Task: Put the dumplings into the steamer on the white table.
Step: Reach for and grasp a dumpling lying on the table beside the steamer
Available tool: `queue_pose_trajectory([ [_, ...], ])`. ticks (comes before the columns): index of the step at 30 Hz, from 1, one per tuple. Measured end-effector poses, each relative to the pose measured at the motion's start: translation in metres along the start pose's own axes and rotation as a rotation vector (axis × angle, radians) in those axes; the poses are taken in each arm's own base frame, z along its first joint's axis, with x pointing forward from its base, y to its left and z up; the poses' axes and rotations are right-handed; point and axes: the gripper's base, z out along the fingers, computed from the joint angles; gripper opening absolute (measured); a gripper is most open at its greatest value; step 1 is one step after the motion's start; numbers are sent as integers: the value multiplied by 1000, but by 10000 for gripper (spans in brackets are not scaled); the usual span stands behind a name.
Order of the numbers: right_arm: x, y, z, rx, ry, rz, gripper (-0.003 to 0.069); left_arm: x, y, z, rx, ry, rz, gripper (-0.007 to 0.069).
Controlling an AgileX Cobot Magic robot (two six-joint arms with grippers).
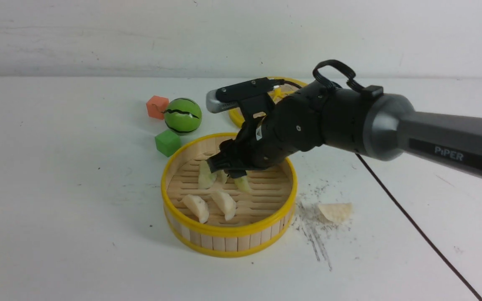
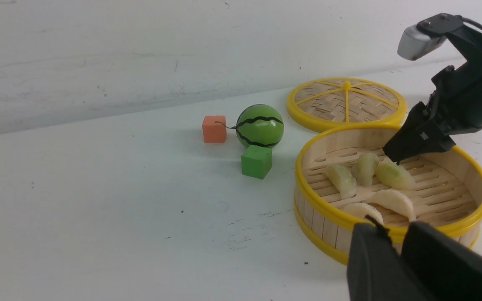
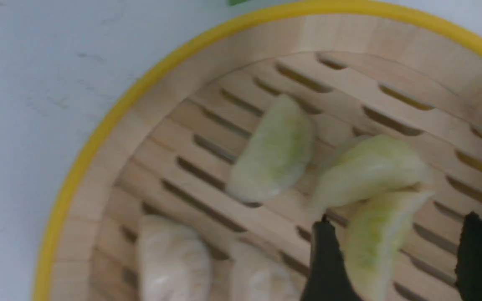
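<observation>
From the front, the steamer (image 1: 228, 234) sits on the white table (image 1: 57, 209), and the right gripper (image 1: 228, 170) reaches down into its far half. Three green dumplings (image 1: 205, 176) lie on the slats under the fingertips, and two white dumplings (image 1: 197, 207) lie in the steamer's near half. A sixth dumpling (image 1: 335, 212), white, lies on the table near the steamer's right side. A woven lid (image 1: 236, 118) lies just behind the steamer, and a green cube (image 1: 167, 142), a striped ball (image 1: 183, 116) and an orange cube (image 1: 157, 107) sit behind it to the left. In the left wrist view, the left gripper (image 2: 393, 228) has its fingers close together with a slim gap and nothing between them; I cannot tell whether it is fully closed. In the right wrist view, the right gripper's fingers (image 3: 326, 259) stand spread. One green dumpling (image 3: 370, 242) sits below them inside the steamer, clear of both.
</observation>
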Motion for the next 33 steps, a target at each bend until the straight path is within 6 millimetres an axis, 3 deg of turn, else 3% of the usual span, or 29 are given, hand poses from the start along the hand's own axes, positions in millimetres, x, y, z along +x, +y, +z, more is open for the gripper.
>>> queue_pose_trajectory([
  [5,6,-17,18,34,17,56,388,0,0,0,0,0,0,111],
  [8,11,-17,25,31,30,65,318,0,0,0,0,0,0,112],
  [15,10,-14,25,18,30,86,81,0,0,0,1,-2,0,112],
  [18,9,-14,25,17,28,86,22,0,0,0,1,-4,0,112],
  [33,7,-17,24,52,18,17,-11,-1,0,0,2,-7,0,120],
])
